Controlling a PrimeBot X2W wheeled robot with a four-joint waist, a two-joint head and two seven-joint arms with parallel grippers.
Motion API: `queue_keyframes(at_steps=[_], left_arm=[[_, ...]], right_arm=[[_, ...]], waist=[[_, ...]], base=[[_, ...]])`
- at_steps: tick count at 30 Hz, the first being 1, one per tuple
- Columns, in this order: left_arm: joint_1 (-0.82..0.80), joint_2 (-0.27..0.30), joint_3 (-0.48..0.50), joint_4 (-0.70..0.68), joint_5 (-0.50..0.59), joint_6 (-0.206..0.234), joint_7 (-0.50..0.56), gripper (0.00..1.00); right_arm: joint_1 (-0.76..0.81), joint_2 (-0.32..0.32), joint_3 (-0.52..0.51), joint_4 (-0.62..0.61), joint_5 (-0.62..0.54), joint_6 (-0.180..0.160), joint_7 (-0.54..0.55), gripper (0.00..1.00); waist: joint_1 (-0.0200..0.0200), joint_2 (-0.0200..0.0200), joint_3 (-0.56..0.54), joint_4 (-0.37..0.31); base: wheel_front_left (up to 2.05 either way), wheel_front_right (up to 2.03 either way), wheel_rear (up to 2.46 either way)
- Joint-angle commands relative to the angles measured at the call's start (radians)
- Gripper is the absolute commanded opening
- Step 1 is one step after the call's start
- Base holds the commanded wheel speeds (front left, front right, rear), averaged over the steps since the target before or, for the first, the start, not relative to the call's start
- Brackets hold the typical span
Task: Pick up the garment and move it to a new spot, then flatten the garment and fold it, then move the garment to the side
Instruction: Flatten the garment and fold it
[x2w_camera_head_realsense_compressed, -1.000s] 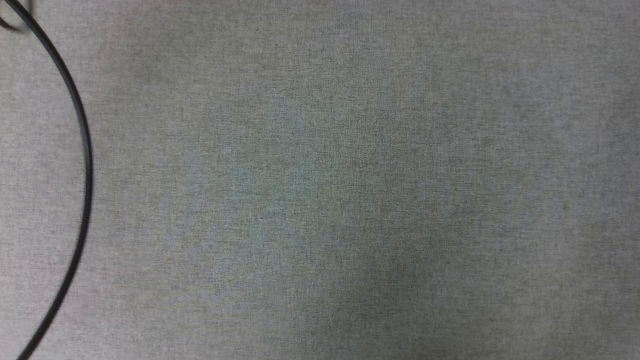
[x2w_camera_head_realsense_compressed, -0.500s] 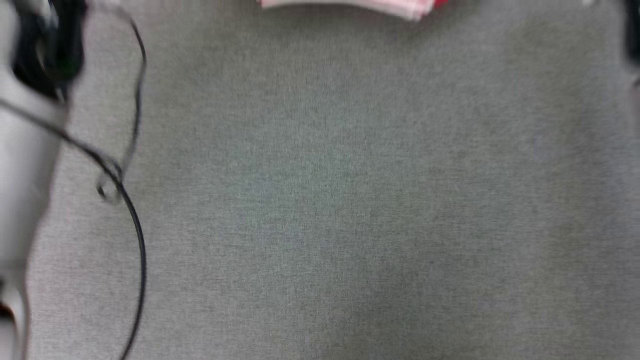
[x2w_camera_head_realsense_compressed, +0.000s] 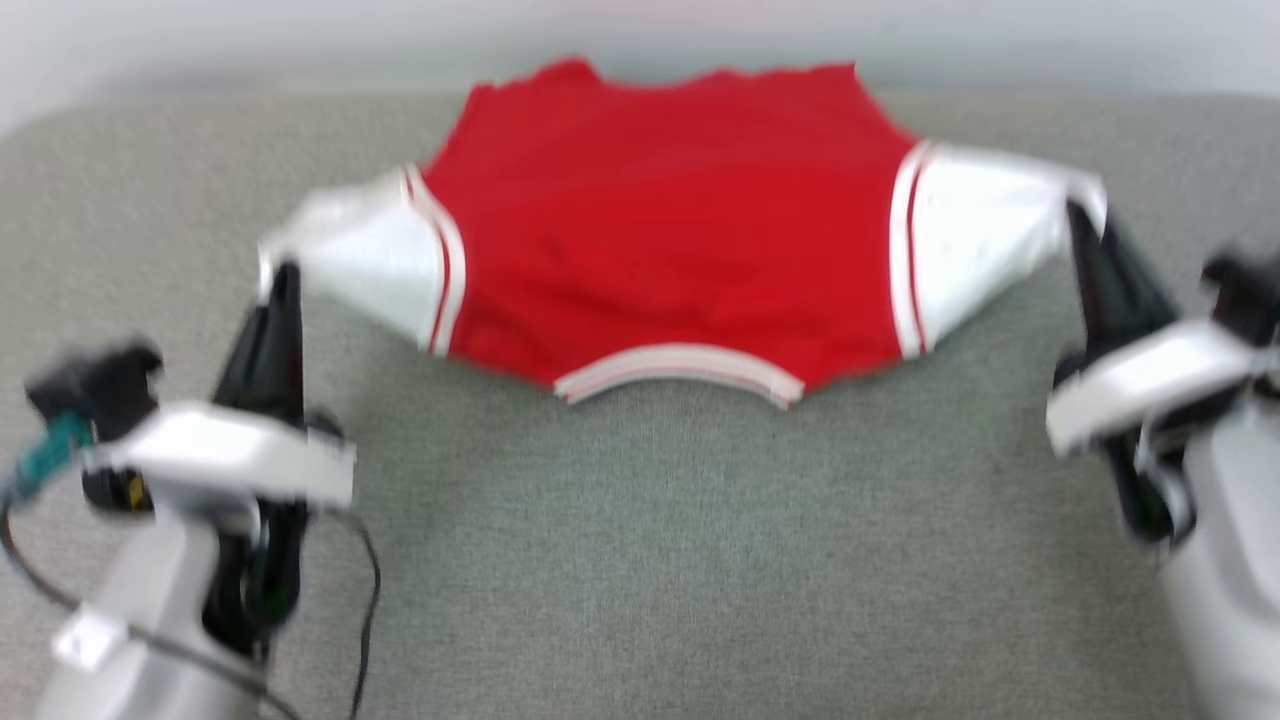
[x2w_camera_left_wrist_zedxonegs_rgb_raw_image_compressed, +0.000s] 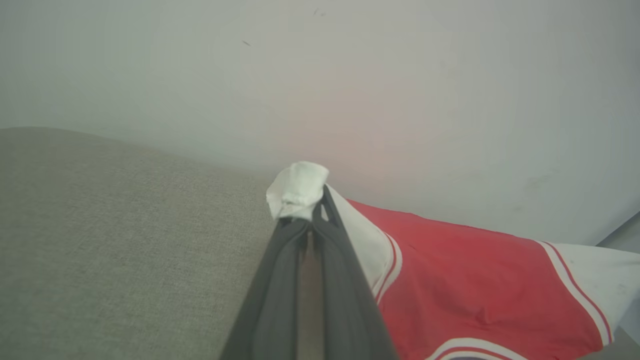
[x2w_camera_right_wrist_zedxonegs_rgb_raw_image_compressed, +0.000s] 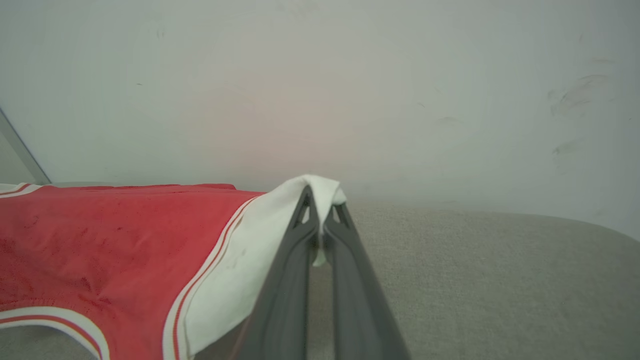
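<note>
The garment (x2w_camera_head_realsense_compressed: 660, 230), red with white sleeves and a red-white striped collar trim facing me, is stretched between both grippers above the grey surface. My left gripper (x2w_camera_head_realsense_compressed: 285, 275) is shut on the white sleeve at the left; in the left wrist view (x2w_camera_left_wrist_zedxonegs_rgb_raw_image_compressed: 315, 210) white cloth bunches out past its tips and the garment (x2w_camera_left_wrist_zedxonegs_rgb_raw_image_compressed: 475, 280) spreads to the right. My right gripper (x2w_camera_head_realsense_compressed: 1078, 215) is shut on the other white sleeve; in the right wrist view (x2w_camera_right_wrist_zedxonegs_rgb_raw_image_compressed: 320, 210) the cloth folds over its tips, with the garment (x2w_camera_right_wrist_zedxonegs_rgb_raw_image_compressed: 100, 240) to the left. No lettering shows on this side.
A grey fabric-covered surface (x2w_camera_head_realsense_compressed: 650, 560) lies under the garment, its far edge meeting a pale wall (x2w_camera_head_realsense_compressed: 640, 30). A loose black cable (x2w_camera_head_realsense_compressed: 365, 590) hangs by the left arm.
The head camera has swung upward: earlier it showed bare grey surface and a cable, now both grippers and the stretched garment are in view.
</note>
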Motion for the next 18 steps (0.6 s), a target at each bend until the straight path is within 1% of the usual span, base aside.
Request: queue_keyframes(at_steps=[1,6,11,17,18], left_arm=[[0.076,-0.011,0.026,-0.026,0.006,0.010,-0.007,0.00],[0.260,-0.038,0.056,-0.067,0.008,0.022,-0.007,0.00],[0.412,-0.045,0.074,-0.080,-0.001,0.036,-0.007,0.00],[0.539,-0.055,0.086,-0.082,-0.019,0.042,-0.007,0.00],[0.539,-0.055,0.086,-0.082,-0.019,0.042,-0.007,0.00]], right_arm=[[0.076,0.004,-0.006,-0.019,0.008,-0.001,-0.003,0.00],[0.255,-0.003,-0.019,-0.064,0.020,-0.001,0.006,0.00],[0.425,-0.004,-0.040,-0.133,0.006,-0.001,0.034,0.00],[0.604,-0.001,-0.093,-0.224,-0.009,-0.001,0.086,0.00],[0.604,-0.001,-0.093,-0.224,-0.009,-0.001,0.086,0.00]], waist=[[0.0004,0.0000,-0.071,0.000],[0.0004,0.0000,-0.137,0.002],[0.0004,0.0000,-0.185,0.000],[0.0004,0.0000,-0.206,-0.007],[0.0004,0.0000,-0.206,-0.007]], base=[[0.00,0.00,0.00],[0.00,0.00,0.00],[0.00,0.00,0.00],[0.00,0.00,0.00],[0.00,0.00,0.00]])
